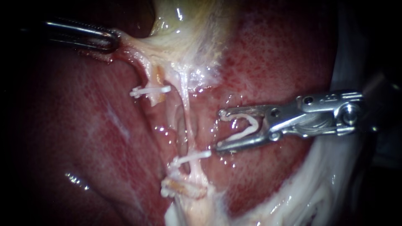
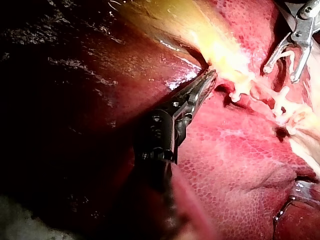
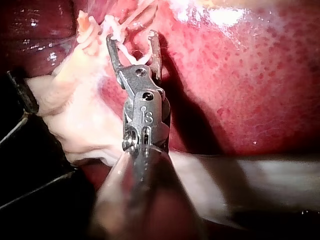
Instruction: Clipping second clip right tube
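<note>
At mid-right, the right instrument's pincer (image 1: 219, 130), spread wide, held an open white clip (image 1: 243, 127) just beside the right tube (image 1: 187, 121), not around it. Upper left, the left instrument's pincer (image 1: 114, 38) pinched gallbladder tissue (image 1: 138, 46).

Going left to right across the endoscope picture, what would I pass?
left instrument gripping pale tissue → closed clip → right tube → right instrument holding an open clip

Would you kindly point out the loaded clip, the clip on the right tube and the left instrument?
loaded clip (image 1: 247, 129): endoscope view, its lower arm, within the right instrument (image 1: 220, 130).
clip on the right tube (image 1: 197, 157): endoscope view, middle of its white bar.
left instrument (image 1: 116, 38): endoscope view, the tip of its jaws.
</note>
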`<action>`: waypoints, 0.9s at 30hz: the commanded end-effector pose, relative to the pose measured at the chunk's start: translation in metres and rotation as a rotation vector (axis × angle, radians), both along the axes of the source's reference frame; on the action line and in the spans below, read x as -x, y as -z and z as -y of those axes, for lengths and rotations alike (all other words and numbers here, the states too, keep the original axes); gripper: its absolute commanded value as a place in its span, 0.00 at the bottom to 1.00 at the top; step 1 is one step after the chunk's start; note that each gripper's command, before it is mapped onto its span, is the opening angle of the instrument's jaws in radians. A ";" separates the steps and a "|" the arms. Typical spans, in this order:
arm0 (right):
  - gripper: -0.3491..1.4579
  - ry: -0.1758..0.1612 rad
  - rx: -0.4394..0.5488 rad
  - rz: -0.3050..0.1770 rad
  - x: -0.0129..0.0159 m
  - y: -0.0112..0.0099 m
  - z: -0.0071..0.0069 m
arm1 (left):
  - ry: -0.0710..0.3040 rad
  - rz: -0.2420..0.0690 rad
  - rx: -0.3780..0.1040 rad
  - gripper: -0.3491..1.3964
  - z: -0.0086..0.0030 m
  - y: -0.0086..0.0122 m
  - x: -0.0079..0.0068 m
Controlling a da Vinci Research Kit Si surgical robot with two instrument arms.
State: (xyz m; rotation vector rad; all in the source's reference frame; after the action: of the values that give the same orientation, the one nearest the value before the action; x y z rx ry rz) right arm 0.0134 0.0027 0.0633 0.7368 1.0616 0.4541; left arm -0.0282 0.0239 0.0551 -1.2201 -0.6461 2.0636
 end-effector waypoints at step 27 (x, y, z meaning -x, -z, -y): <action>0.47 0.009 -0.206 -0.140 -0.0061 -0.0039 0.0016 | 0.000 0.000 0.000 0.00 0.0000 0.0000 -0.0001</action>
State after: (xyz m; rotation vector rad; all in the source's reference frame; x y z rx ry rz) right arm 0.0194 0.0011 0.0672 0.9756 1.1573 0.5171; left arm -0.0282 0.0238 0.0551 -1.2204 -0.6464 2.0638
